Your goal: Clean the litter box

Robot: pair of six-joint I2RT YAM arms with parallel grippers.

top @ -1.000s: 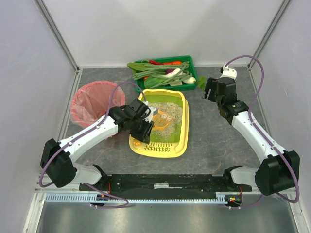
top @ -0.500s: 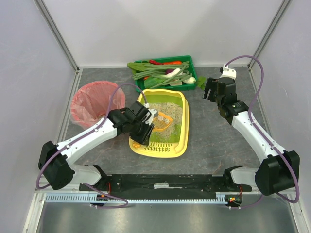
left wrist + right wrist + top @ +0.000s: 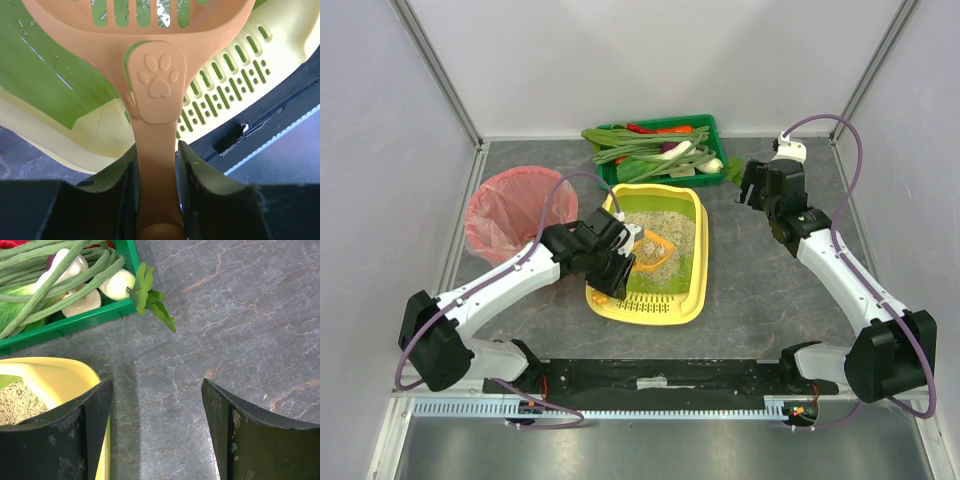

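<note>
The litter box [image 3: 646,306] lies on the bench [image 3: 770,300] directly under and ahead of the left pincer [image 3: 630,249], with its slotted yellow ledge [image 3: 235,95] just below the fingers. Its far corner [image 3: 65,377] shows beside the left finger of the right pincer [image 3: 156,385]. It is probably a stiff, smooth plastic tray, light by itself but made heavier by the loose litter, which would slide and spill if the tray is tilted. The broad rim or the slotted ledge looks like the best place to hold it, and it should be kept level. The left pincer is clenched on the narrow handle of the orange scoop [image 3: 156,85], just behind the paw-print tab. This scoop seems light and rigid, so a grasp on the handle should control it well, though smooth plastic may turn between the fingers. The right pincer [image 3: 752,186] is released and holds nothing. It hangs over bare bench, with the green crate of vegetables [image 3: 65,322] ahead of it to the left. Compared with one second ago, the left pincer and scoop have drawn back a little toward the ledge end. Since half a second ago almost nothing has changed, and the right arm has not moved.
</note>
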